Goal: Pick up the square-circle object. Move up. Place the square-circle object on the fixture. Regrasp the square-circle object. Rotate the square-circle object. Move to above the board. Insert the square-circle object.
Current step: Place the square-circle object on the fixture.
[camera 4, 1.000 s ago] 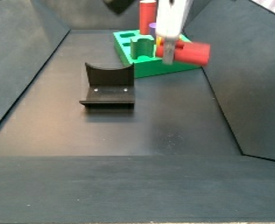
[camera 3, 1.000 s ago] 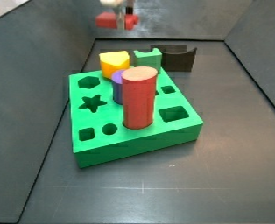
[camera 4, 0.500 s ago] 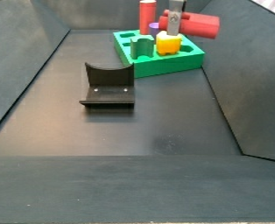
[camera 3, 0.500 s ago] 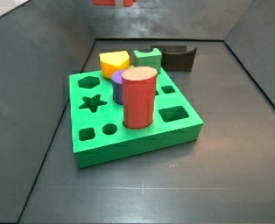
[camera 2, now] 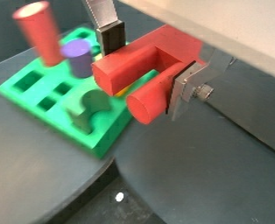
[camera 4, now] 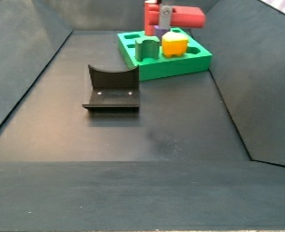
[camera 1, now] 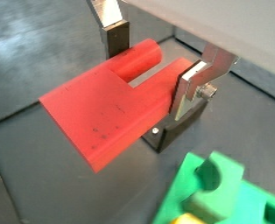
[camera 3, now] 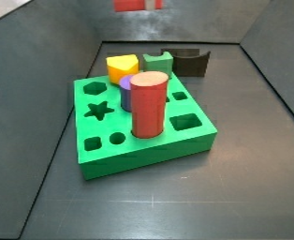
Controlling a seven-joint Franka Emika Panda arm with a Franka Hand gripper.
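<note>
Between the gripper's (camera 1: 151,74) silver fingers (camera 1: 204,80) the square-circle object (camera 1: 110,101) is clamped, lying sideways in open air. Below and beyond it sits the board (camera 4: 170,56); the fixture (camera 4: 111,89) stands well apart. Since earlier, the gripper has risen.

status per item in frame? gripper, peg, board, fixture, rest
gripper: shut on the square-circle object, raised above the board
square-circle object: held, lying sideways
board: flat on floor
red cylinder: upright in board
fixture: empty
yellow block: on board
</note>
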